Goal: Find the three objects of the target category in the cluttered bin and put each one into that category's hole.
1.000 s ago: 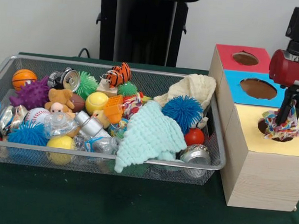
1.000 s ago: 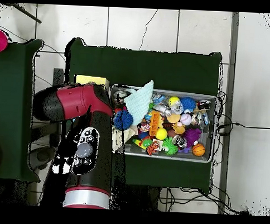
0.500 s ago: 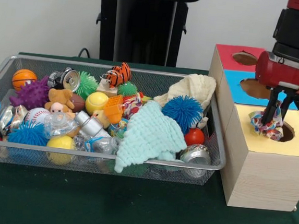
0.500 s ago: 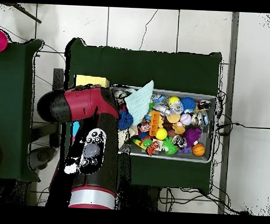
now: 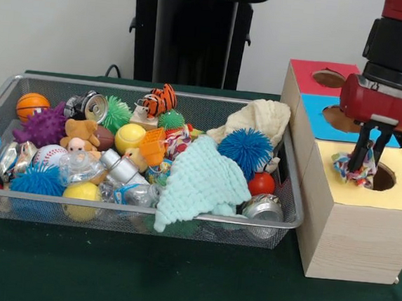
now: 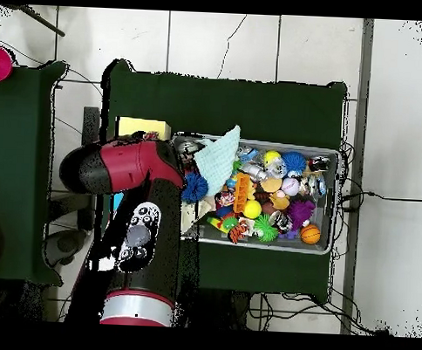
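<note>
Patterned cloth [image 5: 352,169] hangs pinched in the gripper [image 5: 363,167], jaws closed on it, just beside the hole [image 5: 382,177] in the yellow box [image 5: 357,220], not yet dropped; two more cloths [image 5: 202,182] apparently remain in the bin [image 5: 180,223].

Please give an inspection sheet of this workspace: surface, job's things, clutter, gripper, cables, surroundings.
Surface: dark green table cover.
Job's things: patterned cloth held beside the hole of the yellow-topped box; blue-topped box and red-topped box behind it.
Clutter: wire mesh bin full of toys, balls, cans, mint knitted cloth, cream cloth.
Gripper: gripper shut on the patterned cloth.
Cables: black cable behind the bin.
Surroundings: black stand, white wall.
</note>
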Tool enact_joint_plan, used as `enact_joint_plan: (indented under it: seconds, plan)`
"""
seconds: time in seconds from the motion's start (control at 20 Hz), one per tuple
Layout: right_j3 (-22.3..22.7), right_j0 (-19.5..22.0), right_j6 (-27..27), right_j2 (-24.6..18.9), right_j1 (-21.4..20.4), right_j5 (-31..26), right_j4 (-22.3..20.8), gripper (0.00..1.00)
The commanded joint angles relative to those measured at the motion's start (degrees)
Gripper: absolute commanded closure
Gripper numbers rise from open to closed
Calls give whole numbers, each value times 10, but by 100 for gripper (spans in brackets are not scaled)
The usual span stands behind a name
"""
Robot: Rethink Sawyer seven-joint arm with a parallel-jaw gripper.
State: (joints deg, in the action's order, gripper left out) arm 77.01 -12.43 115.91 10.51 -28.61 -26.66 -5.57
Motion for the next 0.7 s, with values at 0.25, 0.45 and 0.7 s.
enact_joint_plan:
  seconds: [0.25,0.45,0.7]
  plan:
    - [35,-19,142,8,73,38,27,100]
    - [30,-22,139,6,75,35,43,100]
    - [24,-28,132,8,75,21,59,100]
